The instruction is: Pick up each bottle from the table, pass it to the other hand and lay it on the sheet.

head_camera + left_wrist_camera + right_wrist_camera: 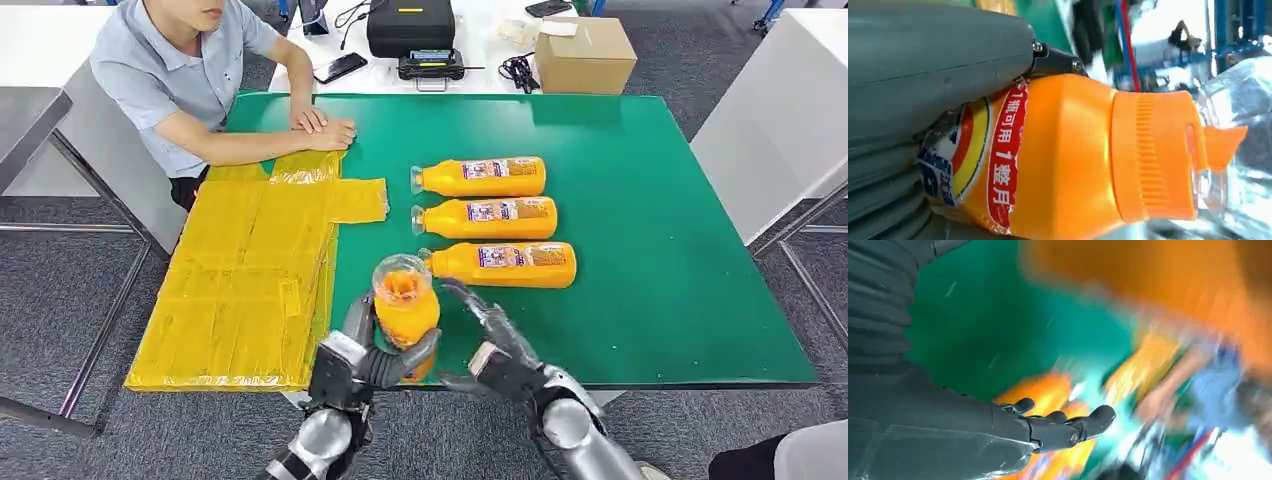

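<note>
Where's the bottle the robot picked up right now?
In the head view, the bottle is upright in the left hand, near the table's front edge, beside the yellow sheet.

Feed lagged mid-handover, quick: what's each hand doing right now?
Left hand: holding the orange plastic bottle with clear cap.
Right hand: open, fingers spread, holding nothing.

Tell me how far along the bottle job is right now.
Nothing looks finished: the yellow sheet has no bottle on it. In hand: the left hand grips one orange bottle upright, and the right hand is open beside it, so the pass looks made. Left: lay that bottle down, then move the three bottles lying on the green table.
</note>
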`<act>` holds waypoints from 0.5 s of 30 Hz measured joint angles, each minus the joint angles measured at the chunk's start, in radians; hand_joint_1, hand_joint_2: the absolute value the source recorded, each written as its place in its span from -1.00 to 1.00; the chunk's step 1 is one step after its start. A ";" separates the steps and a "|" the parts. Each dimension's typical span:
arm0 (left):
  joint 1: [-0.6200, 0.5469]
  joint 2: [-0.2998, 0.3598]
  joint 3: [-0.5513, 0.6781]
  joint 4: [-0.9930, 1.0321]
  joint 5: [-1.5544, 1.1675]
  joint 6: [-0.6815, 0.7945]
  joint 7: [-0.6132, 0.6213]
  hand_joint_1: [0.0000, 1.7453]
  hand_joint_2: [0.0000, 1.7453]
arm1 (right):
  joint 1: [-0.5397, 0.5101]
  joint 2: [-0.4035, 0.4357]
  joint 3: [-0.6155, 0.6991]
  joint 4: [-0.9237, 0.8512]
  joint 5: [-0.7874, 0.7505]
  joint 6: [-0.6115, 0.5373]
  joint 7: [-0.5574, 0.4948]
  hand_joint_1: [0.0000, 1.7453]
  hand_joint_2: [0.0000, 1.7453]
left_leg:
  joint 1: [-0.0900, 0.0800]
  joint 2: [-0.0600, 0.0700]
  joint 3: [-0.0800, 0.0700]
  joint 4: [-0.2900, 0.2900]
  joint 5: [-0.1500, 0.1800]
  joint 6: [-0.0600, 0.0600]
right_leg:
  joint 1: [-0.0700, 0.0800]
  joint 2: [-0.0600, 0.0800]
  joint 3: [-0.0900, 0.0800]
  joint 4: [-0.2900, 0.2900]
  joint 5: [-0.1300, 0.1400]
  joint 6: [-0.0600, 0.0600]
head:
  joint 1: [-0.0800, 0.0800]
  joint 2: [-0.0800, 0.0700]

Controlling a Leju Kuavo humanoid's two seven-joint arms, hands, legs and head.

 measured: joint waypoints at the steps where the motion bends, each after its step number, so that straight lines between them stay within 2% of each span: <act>1: 0.010 0.005 0.010 -0.018 -0.064 0.027 0.026 1.00 1.00 | 0.011 0.003 -0.024 -0.008 0.022 -0.041 0.005 -1.00 1.00 | 0.000 0.000 0.000 0.000 0.000 0.000 | 0.000 0.000 0.000 0.000 0.000 0.000 | 0.000 0.000; 4: 0.035 0.018 0.040 -0.076 -0.275 0.092 0.074 1.00 1.00 | 0.032 0.019 -0.098 -0.029 0.068 -0.091 0.013 -1.00 1.00 | 0.000 0.000 0.000 0.000 0.000 0.000 | 0.000 0.000 0.000 0.000 0.000 0.000 | 0.000 0.000; 8: 0.058 0.008 0.138 -0.157 -0.863 0.141 0.112 1.00 1.00 | 0.033 0.043 -0.144 -0.035 0.085 -0.085 -0.005 -1.00 1.00 | 0.000 0.000 0.000 0.000 0.000 0.000 | 0.000 0.000 0.000 0.000 0.000 0.000 | 0.000 0.000; 10: 0.053 -0.001 0.199 -0.168 -1.071 0.144 0.138 1.00 1.00 | 0.029 0.055 -0.147 -0.035 0.086 -0.082 -0.012 -1.00 1.00 | 0.000 0.001 0.001 0.000 0.000 0.000 | 0.000 0.000 0.000 0.000 0.000 0.000 | 0.000 0.000; 15: 0.049 -0.003 0.290 -0.197 -1.150 0.147 0.187 1.00 1.00 | 0.024 0.069 -0.150 -0.036 0.085 -0.081 -0.018 -1.00 1.00 | 0.000 0.000 0.001 0.000 0.001 0.000 | 0.000 0.000 0.000 0.000 0.000 0.000 | 0.000 0.000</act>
